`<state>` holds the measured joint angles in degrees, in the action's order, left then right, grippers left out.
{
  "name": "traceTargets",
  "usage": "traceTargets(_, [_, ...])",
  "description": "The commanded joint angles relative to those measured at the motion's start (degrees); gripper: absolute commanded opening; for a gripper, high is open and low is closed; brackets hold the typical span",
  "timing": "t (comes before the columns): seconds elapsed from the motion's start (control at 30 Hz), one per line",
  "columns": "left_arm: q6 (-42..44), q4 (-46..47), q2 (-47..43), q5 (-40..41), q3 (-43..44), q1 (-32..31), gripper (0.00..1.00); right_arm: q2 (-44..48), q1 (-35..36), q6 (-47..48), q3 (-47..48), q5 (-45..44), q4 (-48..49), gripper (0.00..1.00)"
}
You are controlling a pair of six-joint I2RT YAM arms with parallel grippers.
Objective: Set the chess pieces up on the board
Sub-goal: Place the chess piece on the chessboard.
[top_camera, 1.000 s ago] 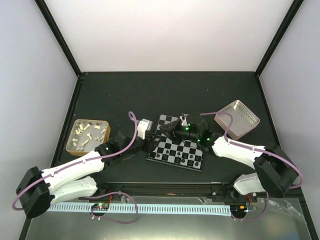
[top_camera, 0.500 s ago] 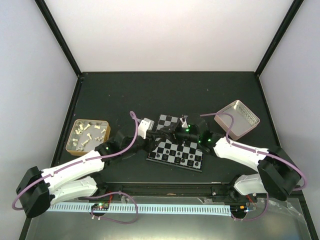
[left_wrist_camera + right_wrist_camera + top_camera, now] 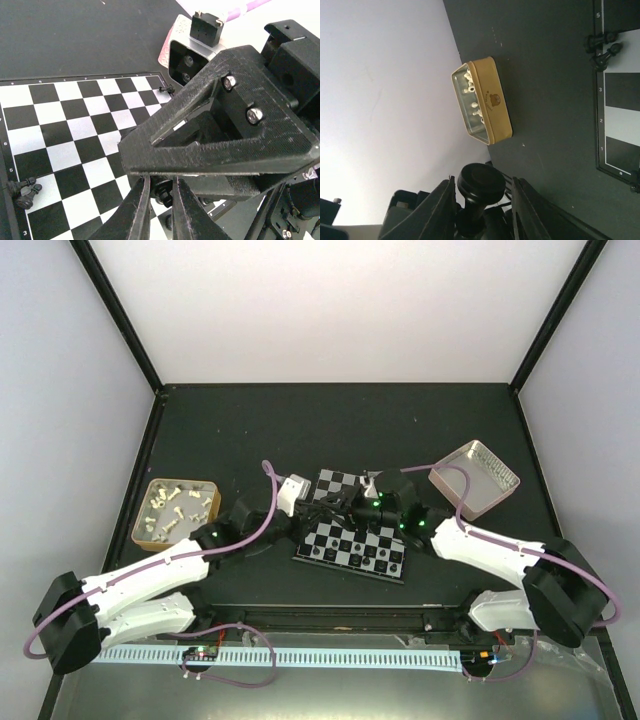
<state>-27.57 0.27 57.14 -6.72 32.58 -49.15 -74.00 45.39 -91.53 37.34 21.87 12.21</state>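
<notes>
The right tool (image 3: 482, 180) reaches out sideways over the board (image 3: 65, 125), and it is grasping one black chess piece (image 3: 480, 186). The piece sits between the two fingers, with its round foot pointing out past the tips. The left tool (image 3: 161, 180) is right up close, just under the right one. Its two fingers are nearly together, with only a thin gap between them. A small dark lump shows at their tips, but I cannot tell if the left tool is pinching it or not. Both tools meet above the far part of the board, which lies flat in the middle of the worktop (image 3: 330, 430). A row of black pieces (image 3: 352, 558) sits along the near edge of the board. Two small black pieces (image 3: 22, 192) are at its side edge, close together, and a single piece (image 3: 166, 89) is near a corner. Well off to the left is a gold tin (image 3: 137, 525) with pale pieces (image 3: 175, 505) in it. To the right of the board is a metal tray with pink sides (image 3: 470, 502).
</notes>
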Motion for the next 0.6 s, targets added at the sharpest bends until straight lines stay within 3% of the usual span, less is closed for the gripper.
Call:
traceTargets(0.0, [1.53,-1.68,-0.06,0.88,3.46,-0.01,0.02,1.04,0.59,5.68,-0.2,1.13,0.35,0.38])
traceTargets(0.1, [2.24,-5.03,-0.34,1.56,4.29,-0.05,0.01,1.34,0.2,11.13,-0.1,0.65,-0.57,0.51])
traceTargets(0.2, [3.48,-9.72,-0.68,0.56,5.47,-0.02,0.01,3.25,-0.93,14.38,-2.94,0.53,2.79,0.58])
traceTargets(0.37, [5.65,-14.29,-2.45,-5.98,7.29,0.09,0.01,4.31,-2.44,18.36,-3.87,7.0,7.01,0.57])
traceTargets(0.57, [5.89,-14.64,-4.67,-9.09,8.03,0.18,0.02,3.71,-2.42,15.09,-5.31,12.16,12.39,0.52])
